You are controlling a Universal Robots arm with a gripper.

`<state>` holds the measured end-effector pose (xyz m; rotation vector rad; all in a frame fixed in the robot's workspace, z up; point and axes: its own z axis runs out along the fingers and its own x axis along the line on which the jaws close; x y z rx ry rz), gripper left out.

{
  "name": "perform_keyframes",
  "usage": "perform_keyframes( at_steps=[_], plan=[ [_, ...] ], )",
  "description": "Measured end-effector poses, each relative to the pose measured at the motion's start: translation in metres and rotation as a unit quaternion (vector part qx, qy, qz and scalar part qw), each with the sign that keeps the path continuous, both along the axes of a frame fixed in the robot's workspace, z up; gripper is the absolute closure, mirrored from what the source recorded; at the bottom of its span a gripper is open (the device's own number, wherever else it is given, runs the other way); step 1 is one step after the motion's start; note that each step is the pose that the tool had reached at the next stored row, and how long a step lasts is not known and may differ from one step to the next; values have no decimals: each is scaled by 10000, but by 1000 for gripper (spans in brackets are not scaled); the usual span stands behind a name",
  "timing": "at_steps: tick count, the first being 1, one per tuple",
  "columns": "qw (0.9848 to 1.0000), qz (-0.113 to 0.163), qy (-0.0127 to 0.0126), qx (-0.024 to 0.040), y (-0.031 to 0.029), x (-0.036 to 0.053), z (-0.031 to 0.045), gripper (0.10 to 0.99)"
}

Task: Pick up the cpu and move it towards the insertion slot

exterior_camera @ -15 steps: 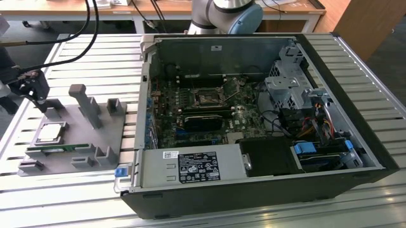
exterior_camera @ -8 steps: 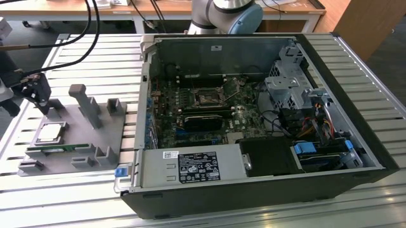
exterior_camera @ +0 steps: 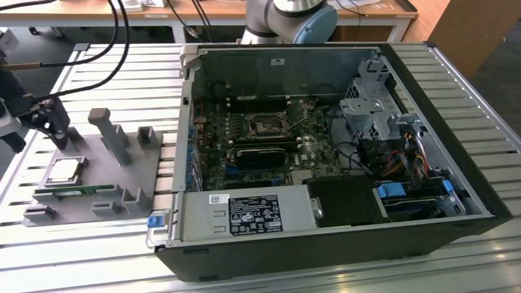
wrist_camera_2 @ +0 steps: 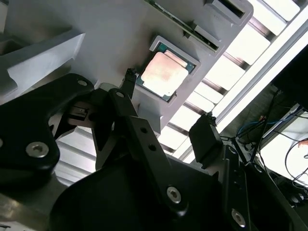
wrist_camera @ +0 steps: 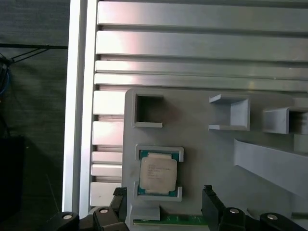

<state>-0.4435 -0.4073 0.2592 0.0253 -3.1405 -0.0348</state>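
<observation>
Silver-topped cpu (exterior_camera: 67, 170) lies flat in pocket of grey holder (exterior_camera: 97, 174), exterior view's left, well apart from insertion slot (exterior_camera: 267, 126) inside case (exterior_camera: 440, 201). My gripper (exterior_camera: 49, 125) hangs over holder.

Second wrist view: my fingers (wrist_camera_2: 204, 134) spread apart, empty, cpu (wrist_camera_2: 165, 74) beyond them.

First wrist view: fingers flank pocket, cpu (wrist_camera: 158, 174) between, seemingly untouched.

Judgement: light, stiff, slick lid, delicate underside. Take opposite pale edges, gentle squeeze, keep level.

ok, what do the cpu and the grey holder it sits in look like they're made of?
The cpu: metal lid, pale silver sheen that catches the light; the green edge looks like circuit board. The grey holder: matte, uniform grey with moulded pockets, probably plastic.
</observation>
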Motion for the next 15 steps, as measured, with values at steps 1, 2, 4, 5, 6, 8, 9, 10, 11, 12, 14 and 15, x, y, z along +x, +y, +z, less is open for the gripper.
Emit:
perform_keyframes(
  at_steps=[1,2,4,5,6,8,9,10,11,12,14,15],
  plan=[
    [10000,0,0,0,0,0,-14,369],
    [10000,0,0,0,-1,0,-29,369],
    [10000,0,0,0,-1,0,-59,369],
    [10000,0,0,0,-1,-1,-73,369],
    [10000,0,0,0,-1,-1,-86,369],
    [10000,1,0,0,-1,-1,-111,369],
    [10000,0,0,0,-1,-2,-124,369],
    [10000,0,0,0,-1,-2,-136,369],
    [10000,0,0,0,-1,-2,-146,369],
    [10000,0,0,0,-1,-3,-155,369],
    [10000,0,0,0,-1,-3,-175,369],
    [10000,0,0,0,-1,-3,-185,369]
  ],
)
